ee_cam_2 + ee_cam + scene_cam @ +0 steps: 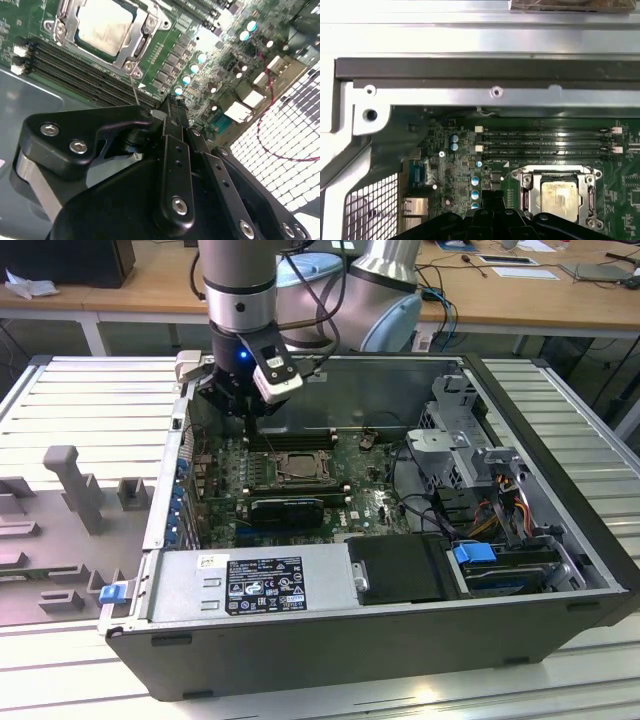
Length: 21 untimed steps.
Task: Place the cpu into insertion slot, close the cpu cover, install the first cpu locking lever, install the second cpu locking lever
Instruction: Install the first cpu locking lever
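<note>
Already the cpu (105,27) sits in the insertion slot (527,200), just beyond the gripper (167,107), with the cpu cover (67,20) lying flat around it. Whether both levers are latched is unclear. The gripper's jaws look pressed together, holding nothing.

Matt silvery metal cpu (104,26), shiny metal cpu cover (70,31), black plastic hand (167,112), green glossy motherboard (450,170)
</note>
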Motion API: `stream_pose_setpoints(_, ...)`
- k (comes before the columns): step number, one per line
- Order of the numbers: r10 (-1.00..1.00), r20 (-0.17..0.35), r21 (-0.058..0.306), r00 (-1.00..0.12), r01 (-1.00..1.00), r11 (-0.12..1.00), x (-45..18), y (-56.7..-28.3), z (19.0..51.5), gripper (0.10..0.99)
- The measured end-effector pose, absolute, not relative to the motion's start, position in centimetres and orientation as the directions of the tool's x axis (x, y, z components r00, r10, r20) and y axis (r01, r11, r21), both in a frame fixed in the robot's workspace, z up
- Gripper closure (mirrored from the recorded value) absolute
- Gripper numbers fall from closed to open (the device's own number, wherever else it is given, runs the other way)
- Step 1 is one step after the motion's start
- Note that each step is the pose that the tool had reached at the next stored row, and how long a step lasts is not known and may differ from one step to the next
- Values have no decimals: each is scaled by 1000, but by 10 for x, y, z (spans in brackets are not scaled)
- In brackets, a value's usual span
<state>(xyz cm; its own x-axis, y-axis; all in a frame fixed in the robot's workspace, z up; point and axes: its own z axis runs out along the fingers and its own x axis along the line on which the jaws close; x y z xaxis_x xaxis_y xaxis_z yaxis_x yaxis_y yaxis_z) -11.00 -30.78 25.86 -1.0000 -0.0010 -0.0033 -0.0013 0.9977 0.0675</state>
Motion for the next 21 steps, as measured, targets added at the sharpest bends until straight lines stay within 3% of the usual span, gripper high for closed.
stream_pose_setpoints(5,-5,-3,69,-1000,-5,998,-112,-296,256,980)
stream_pose_setpoints(21,-5,-3,69,-1000,-5,998,-93,-296,256,980)
